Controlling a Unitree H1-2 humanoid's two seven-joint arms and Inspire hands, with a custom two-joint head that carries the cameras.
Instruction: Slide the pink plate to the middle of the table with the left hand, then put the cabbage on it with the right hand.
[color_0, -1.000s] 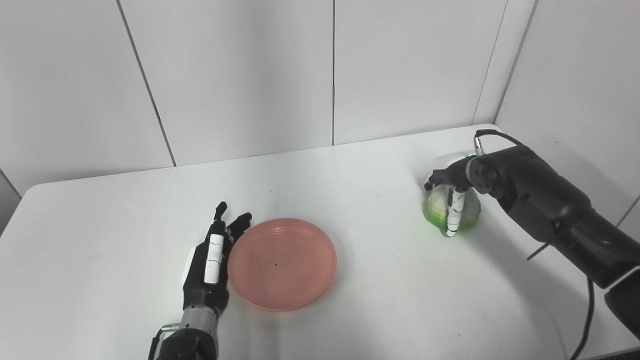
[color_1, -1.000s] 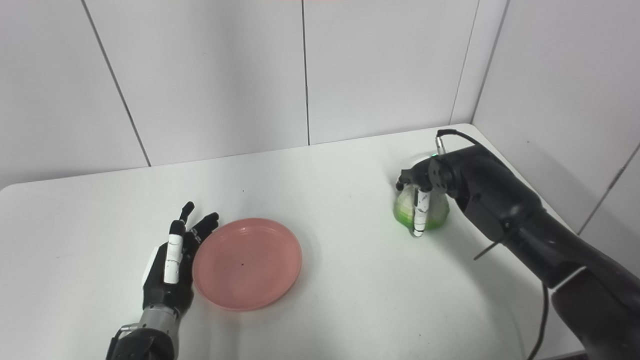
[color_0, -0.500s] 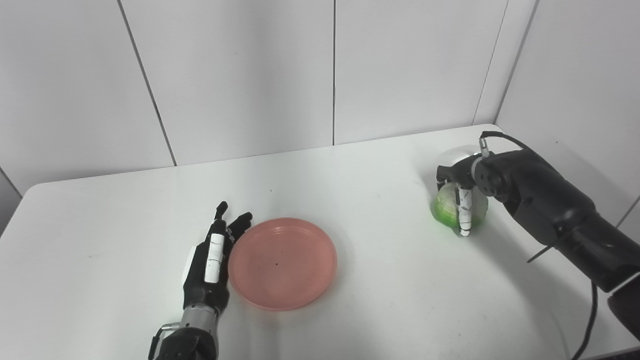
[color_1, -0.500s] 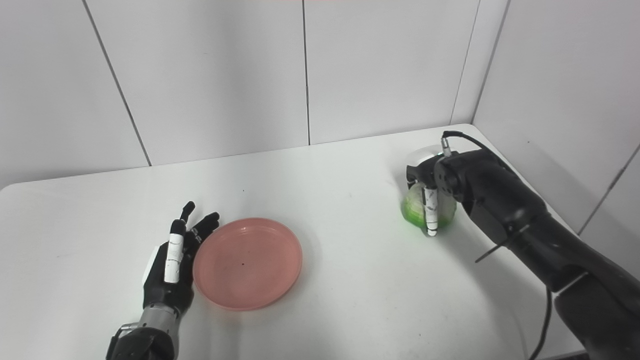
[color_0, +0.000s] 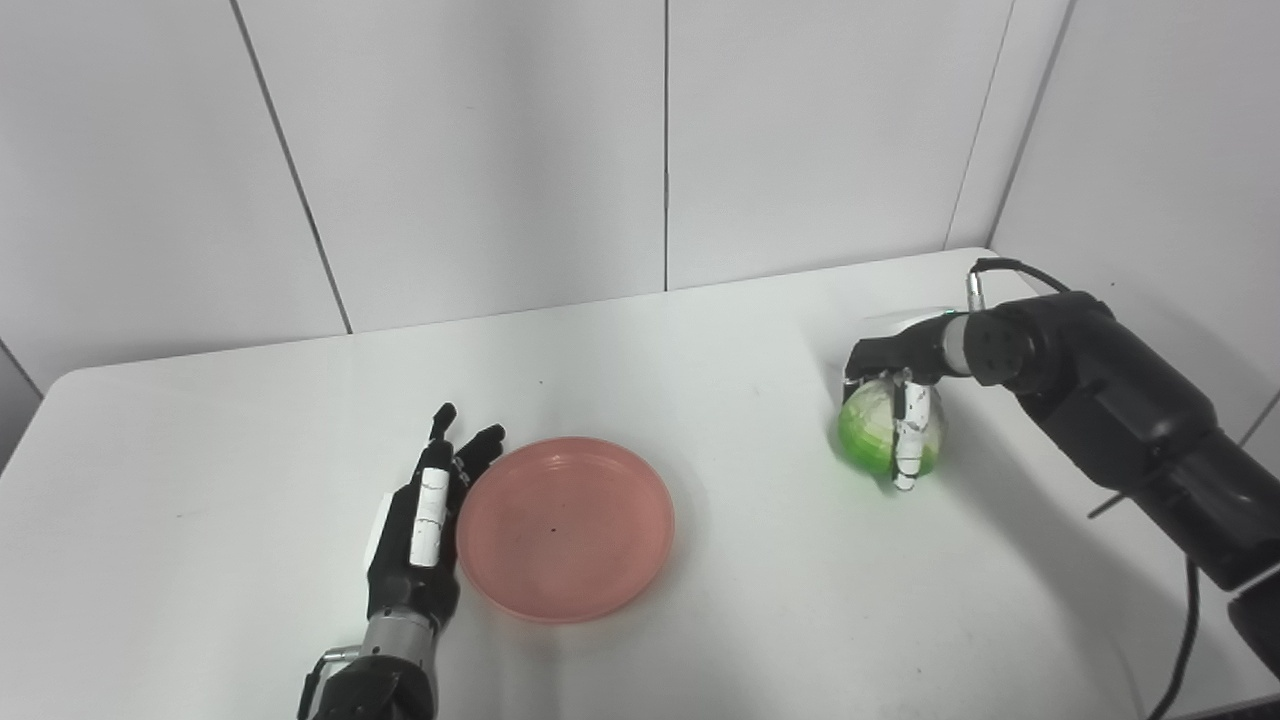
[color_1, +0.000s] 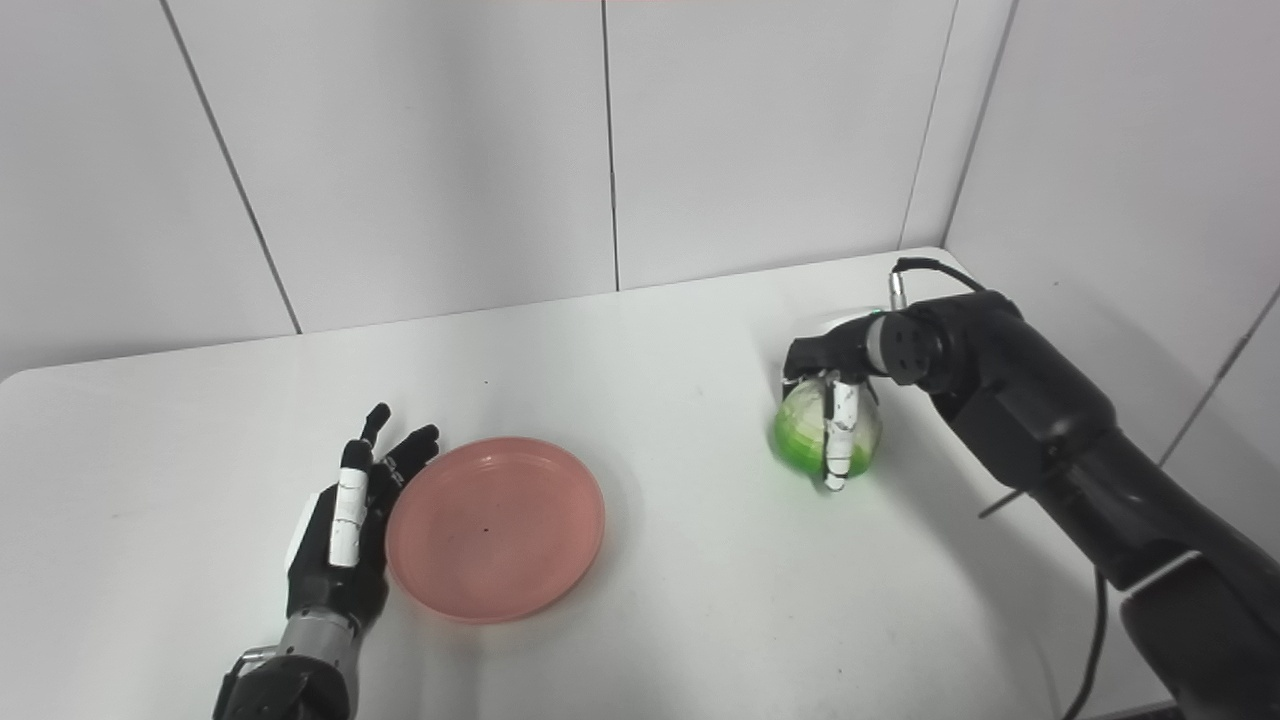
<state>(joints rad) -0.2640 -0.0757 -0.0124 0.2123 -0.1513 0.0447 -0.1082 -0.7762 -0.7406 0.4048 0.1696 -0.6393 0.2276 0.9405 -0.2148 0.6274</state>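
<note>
The right hand (color_0: 900, 395) has closed over the cabbage (color_0: 875, 432) from above, and compared with a second ago the pair has shifted: half a second back the cabbage sat further toward the right edge of the table (color_0: 700, 330), and it is now a little nearer the centre, with a shadow underneath that suggests it is raised off the surface or only just touching it, though the views do not settle which. One white-banded finger runs down the near face of the cabbage and the dark palm caps its top, so the hand grips the cabbage. The pink plate (color_0: 565, 528) has not moved across these moments; it lies slightly left of the table's middle, with the left hand (color_0: 420, 535) on its side on the table, fingers spread and holding nothing, its inner edge just beside the plate's left rim, touching it or very nearly so. This reads as the sliding step being finished, or nearly so, and the carry of the cabbage toward the plate just beginning; cabbage and plate are well apart, so most of the transfer remains. Counted: one pink plate, one cabbage, one table, two hands. The plate is empty apart from a tiny dark speck near its centre.
</note>
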